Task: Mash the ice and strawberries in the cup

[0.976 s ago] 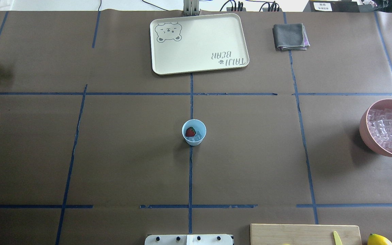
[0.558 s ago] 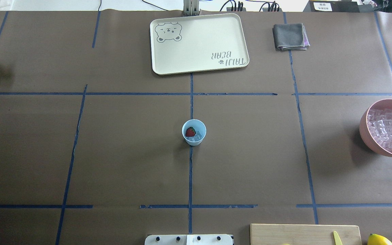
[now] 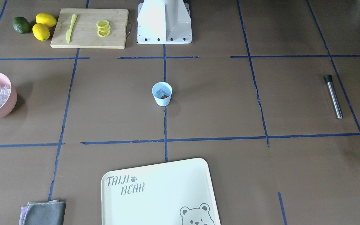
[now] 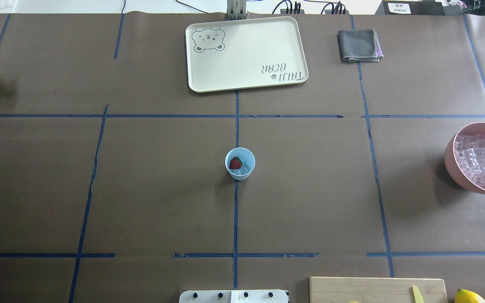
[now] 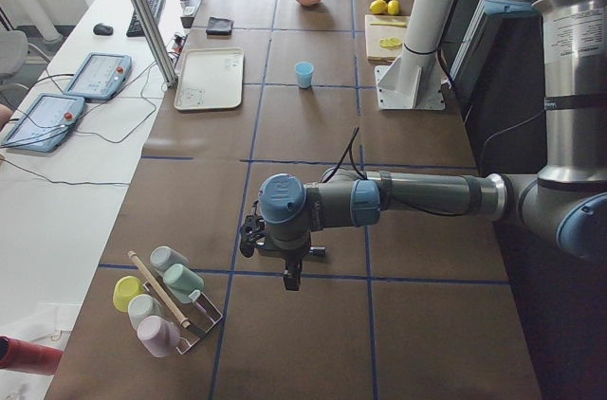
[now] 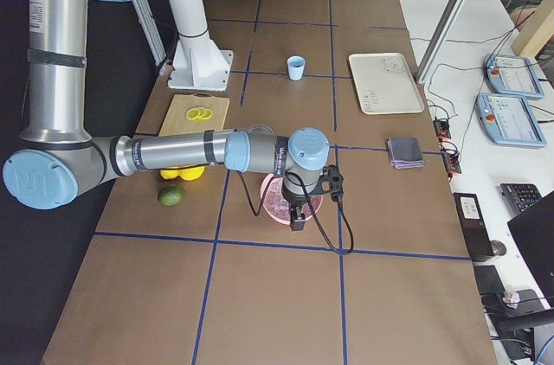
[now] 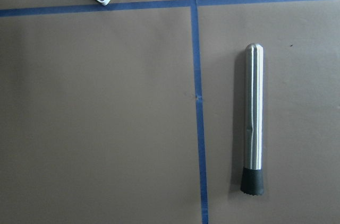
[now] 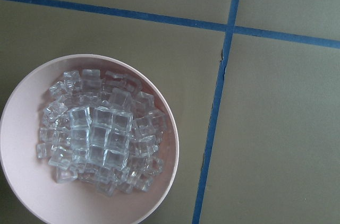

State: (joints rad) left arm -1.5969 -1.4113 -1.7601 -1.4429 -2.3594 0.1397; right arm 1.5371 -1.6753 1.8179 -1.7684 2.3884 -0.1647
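The pale blue cup [image 4: 240,163] stands upright at the table's middle, also in the front view [image 3: 162,93]. Inside it lie a red strawberry [image 4: 235,163] and clear ice cubes [image 4: 246,167]. A steel muddler [image 3: 333,96] with a black tip lies flat on the robot's left; the left wrist view looks straight down on it [image 7: 253,120]. My left gripper [image 5: 289,272] hangs above that area; I cannot tell if it is open. My right gripper [image 6: 297,220] hangs over the pink bowl of ice [image 8: 24,181]; I cannot tell if it is open.
The pink bowl [image 4: 451,158] sits at the right edge. A cream tray [image 4: 246,52] and a grey cloth [image 4: 359,45] lie at the far side. A cutting board [image 3: 86,37] with lemon slices, a yellow knife, lemons [image 3: 44,26] and an avocado [image 3: 21,24] sits beside the robot base. A cup rack [image 5: 166,300] stands far left.
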